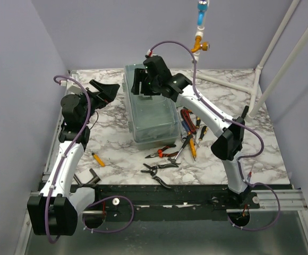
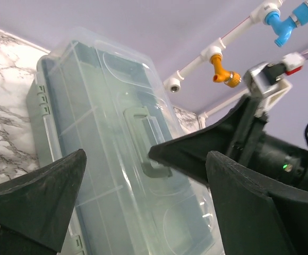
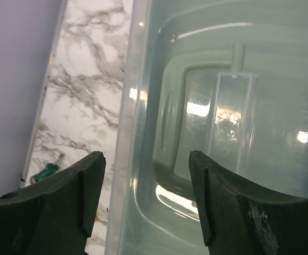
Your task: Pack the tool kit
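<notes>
The right hand [image 1: 142, 85] is hanging partly open over the far end of the clear tool box [image 1: 154, 119], gripping nothing. The left hand [image 1: 110, 91] is open too, just beside the box. The box is sitting on the counter [image 1: 117, 149], and its lid is looking shut. The tools [image 1: 183, 133] are all lying outside, near it. The packing is hardly beginning.

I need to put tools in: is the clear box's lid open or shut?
Shut: the lid lies flat over the clear box, its handle on top.
</notes>
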You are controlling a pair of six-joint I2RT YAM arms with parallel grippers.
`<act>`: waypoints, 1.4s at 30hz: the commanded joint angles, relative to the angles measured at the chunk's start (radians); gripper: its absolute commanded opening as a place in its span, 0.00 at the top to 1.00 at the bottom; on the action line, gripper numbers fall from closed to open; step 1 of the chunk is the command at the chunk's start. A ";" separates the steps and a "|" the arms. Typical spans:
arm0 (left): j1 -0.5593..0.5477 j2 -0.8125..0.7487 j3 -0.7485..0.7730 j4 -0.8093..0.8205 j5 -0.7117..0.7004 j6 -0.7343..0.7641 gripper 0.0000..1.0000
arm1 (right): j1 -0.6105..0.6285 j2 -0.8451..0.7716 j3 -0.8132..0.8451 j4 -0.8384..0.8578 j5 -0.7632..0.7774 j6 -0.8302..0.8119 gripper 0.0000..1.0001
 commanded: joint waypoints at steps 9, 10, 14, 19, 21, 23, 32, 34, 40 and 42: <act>0.008 -0.068 -0.022 -0.016 -0.067 0.060 0.02 | 0.067 0.121 0.092 -0.134 0.193 -0.028 0.28; 0.008 -0.065 -0.021 -0.015 -0.064 0.060 0.01 | 0.069 0.127 0.098 -0.138 0.191 -0.023 0.28; 0.007 -0.039 -0.007 -0.013 -0.031 0.060 0.01 | 0.071 0.128 0.065 -0.092 0.056 0.009 0.28; 0.005 -0.017 0.014 -0.013 -0.016 0.083 0.01 | 0.069 0.164 0.110 -0.091 -0.004 0.039 0.28; 0.005 -0.011 0.034 -0.037 -0.027 0.098 0.02 | 0.068 0.175 0.123 -0.091 -0.041 0.045 0.28; 0.004 0.000 0.055 -0.057 -0.025 0.108 0.01 | 0.060 0.175 0.110 -0.065 -0.130 0.062 0.28; -0.002 0.090 0.136 -0.059 0.068 0.078 0.01 | -0.018 0.081 -0.111 0.257 -0.542 0.236 0.28; -0.004 0.115 0.149 -0.053 0.086 0.065 0.01 | -0.037 0.081 -0.125 0.292 -0.600 0.261 0.28; -0.009 0.214 0.199 -0.031 0.180 0.014 0.02 | -0.071 0.059 -0.219 0.423 -0.710 0.327 0.29; -0.009 0.284 0.241 -0.031 0.236 -0.037 0.05 | -0.072 0.059 -0.236 0.450 -0.727 0.339 0.29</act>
